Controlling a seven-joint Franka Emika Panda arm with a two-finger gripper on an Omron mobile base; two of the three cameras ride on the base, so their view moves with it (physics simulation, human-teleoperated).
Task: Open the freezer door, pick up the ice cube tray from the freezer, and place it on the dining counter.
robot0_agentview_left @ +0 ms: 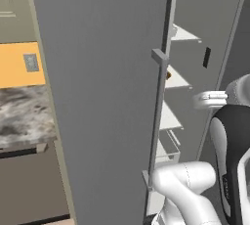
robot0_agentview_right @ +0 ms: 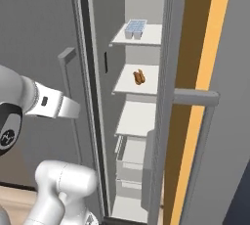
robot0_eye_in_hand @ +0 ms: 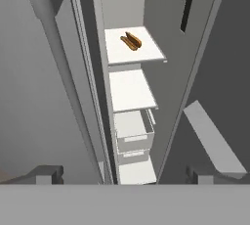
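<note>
Standing ajar: freezer door [robot0_agentview_right: 163, 121], centre frame. Ice cube tray [robot0_agentview_right: 135, 28] on top shelf of freezer [robot0_agentview_right: 139, 116], upper centre. Gripper [robot0_eye_in_hand: 124, 174] spread wide, grasping nothing. No legible writing.

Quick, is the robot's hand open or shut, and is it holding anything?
Gripper: open and holding nothing, facing into the freezer.

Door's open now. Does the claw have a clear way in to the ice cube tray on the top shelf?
Probably yes. The ice cube tray sits alone near the front of the top shelf, the freezer stands open, and the open claw faces the gap, though well below the tray.
</note>
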